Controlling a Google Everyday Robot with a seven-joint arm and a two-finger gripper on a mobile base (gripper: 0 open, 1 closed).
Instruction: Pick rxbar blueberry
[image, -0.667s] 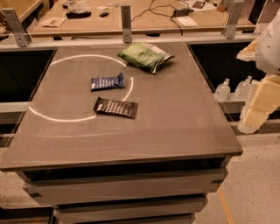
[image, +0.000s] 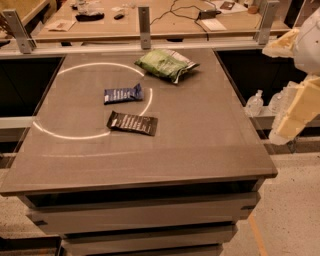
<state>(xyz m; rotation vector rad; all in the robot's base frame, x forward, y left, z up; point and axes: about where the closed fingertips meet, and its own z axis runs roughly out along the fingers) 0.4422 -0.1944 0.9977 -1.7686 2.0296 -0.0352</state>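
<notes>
The rxbar blueberry (image: 123, 93) is a small flat navy-blue wrapper with pale lettering, lying flat on the grey table (image: 200, 130) left of its middle. A dark brown bar wrapper (image: 132, 123) lies just in front of it. A crinkled green bag (image: 166, 64) lies further back. My gripper (image: 296, 112) is a cream-coloured shape hanging off the table's right edge, far to the right of the blue bar and touching nothing.
A pale ring of light (image: 90, 100) lies across the table's left half. A wooden bench (image: 150, 25) with metal posts and small items stands behind. Clear bottles (image: 255, 104) sit on a low shelf at the right.
</notes>
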